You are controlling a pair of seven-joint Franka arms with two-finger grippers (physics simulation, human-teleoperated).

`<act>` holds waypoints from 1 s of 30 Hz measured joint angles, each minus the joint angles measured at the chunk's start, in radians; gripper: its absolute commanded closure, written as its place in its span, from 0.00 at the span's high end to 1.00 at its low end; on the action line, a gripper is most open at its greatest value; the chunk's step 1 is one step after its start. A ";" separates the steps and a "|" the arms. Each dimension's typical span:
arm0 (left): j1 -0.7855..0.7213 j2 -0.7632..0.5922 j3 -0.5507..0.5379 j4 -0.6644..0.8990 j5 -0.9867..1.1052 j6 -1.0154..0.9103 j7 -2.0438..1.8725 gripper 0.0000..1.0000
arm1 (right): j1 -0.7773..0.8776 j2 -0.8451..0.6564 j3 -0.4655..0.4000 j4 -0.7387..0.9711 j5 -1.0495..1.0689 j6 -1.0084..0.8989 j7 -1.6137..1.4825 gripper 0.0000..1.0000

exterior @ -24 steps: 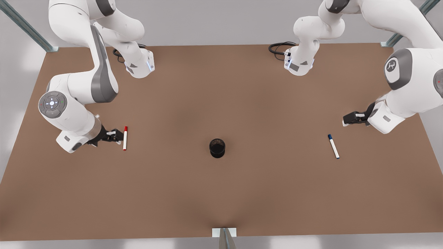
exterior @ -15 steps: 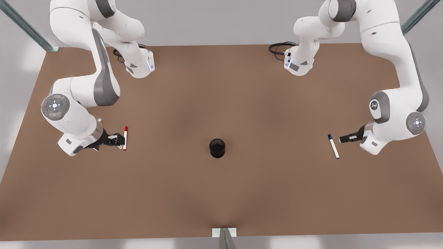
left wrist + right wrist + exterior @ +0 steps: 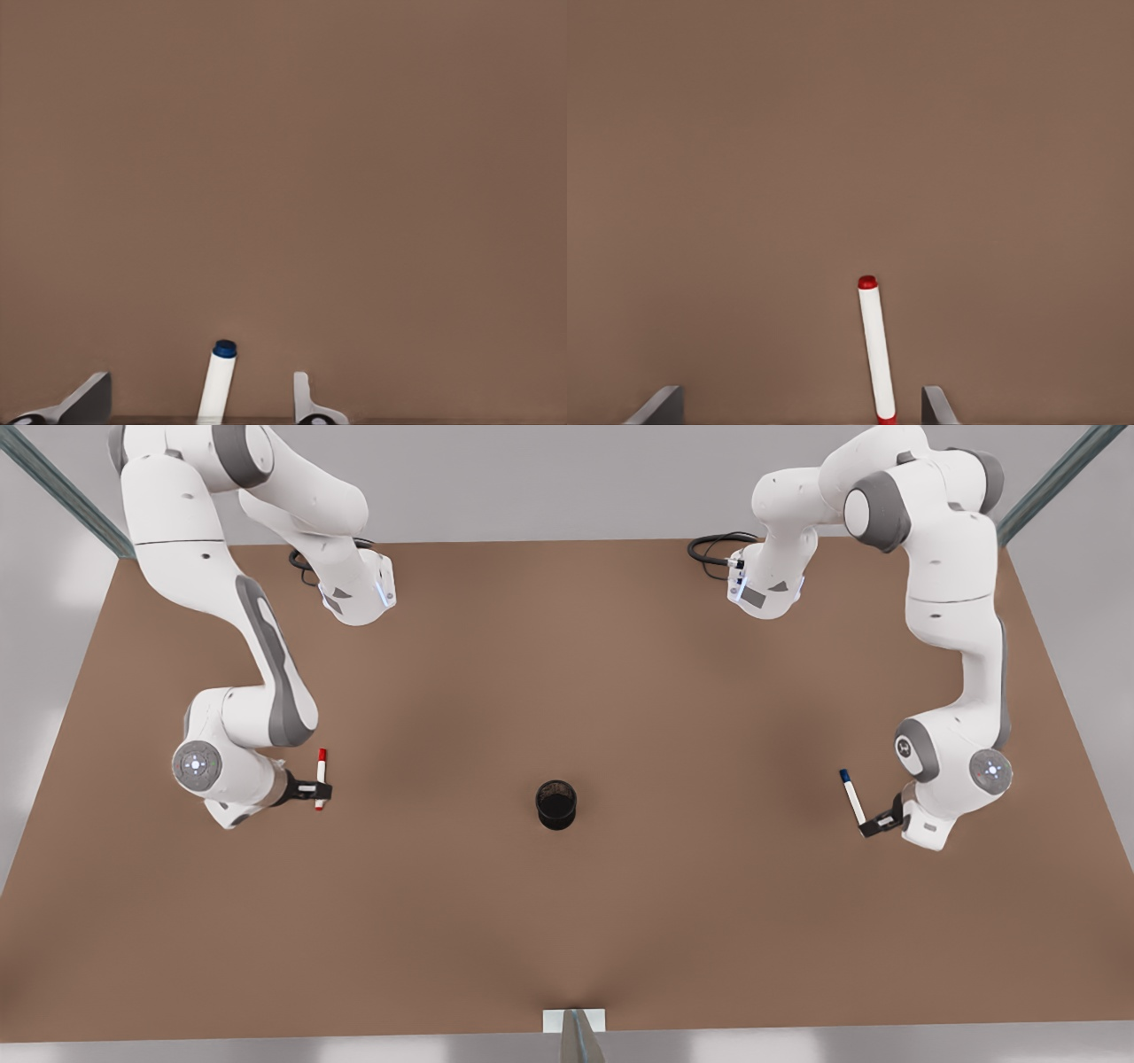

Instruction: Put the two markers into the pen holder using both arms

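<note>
Brown worktop (image 3: 567,921) under grey walls, two white arms reaching in from the far edge; left claw (image 3: 873,825) sits at the front view's right, fingers (image 3: 306,398) spread apart either side of the blue-capped marker (image 3: 852,796), straddling its lower white end, marker lying flat on the worktop, nothing clamped yet; right claw (image 3: 321,789) at the front view's left, fingers (image 3: 935,405) likewise wide apart around the red-capped marker (image 3: 321,777), across the barrel nearer its uncapped end; whether the fingertips touch the worktop I cannot tell; pen holder (image 3: 556,804) stands upright mid-worktop between the two, well apart from both markers, nothing seen inside; judged step: both arms set for the pinch, neither marker lifted; handling guess: markers light, stiff, smooth round plastic, likely to roll or swivel in a two-finger pinch; best hold probably squarely across the white barrel, clear of the cap, leaving one end free to go into the holder first; the left claw sits close to the barrel's tip, so that marker may pivot when raised; holder's mouth is small and it looks light, so a skewed drop could tip it
</note>
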 measured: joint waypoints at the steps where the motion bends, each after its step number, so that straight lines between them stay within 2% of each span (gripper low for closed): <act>1: -0.001 0.001 -0.002 -0.011 0.001 0.012 -0.001 0.85 | -0.007 0.014 0.001 -0.007 0.000 0.022 0.002 1.00; 2: -0.002 0.001 -0.003 -0.017 0.001 0.022 -0.002 0.65 | -0.009 0.029 0.001 -0.011 0.000 0.041 0.003 1.00; 4: -0.003 0.003 -0.006 -0.020 0.004 0.038 -0.003 0.58 | -0.015 0.061 0.002 -0.014 0.000 0.077 0.006 1.00; 8: -0.004 0.014 -0.007 -0.010 0.008 0.056 0.014 0.58 | -0.027 0.129 0.001 -0.015 -0.003 0.132 0.009 0.98; 10: -0.004 0.020 -0.008 -0.010 0.008 0.061 0.030 0.58 | -0.027 0.145 0.000 -0.015 -0.008 0.152 0.011 0.93; 11: -0.004 0.025 -0.008 -0.012 0.008 0.062 0.040 0.58 | -0.027 0.150 0.000 -0.015 -0.013 0.159 0.011 0.87; 17: -0.002 0.037 -0.007 -0.032 0.008 0.061 0.109 0.58 | -0.033 0.188 -0.008 -0.015 -0.055 0.183 0.014 0.74; 18: -0.002 0.037 -0.007 -0.033 0.008 0.061 0.121 0.57 | -0.039 0.191 -0.008 -0.015 -0.062 0.186 0.014 0.67; 20: -0.002 0.039 -0.007 -0.034 0.009 0.060 0.143 0.53 | -0.043 0.197 -0.009 -0.015 -0.071 0.189 0.015 0.61; 22: -0.002 0.043 -0.007 -0.034 0.009 0.059 0.163 0.48 | -0.044 0.202 -0.009 -0.015 -0.077 0.192 0.015 0.59; 25: -0.002 0.050 -0.008 -0.033 0.008 0.059 0.188 0.47 | -0.044 0.206 -0.009 -0.017 -0.081 0.194 0.016 0.58; 30: -0.002 0.053 -0.008 -0.031 0.004 0.059 0.221 0.40 | -0.044 0.213 -0.007 -0.020 -0.084 0.196 0.017 0.55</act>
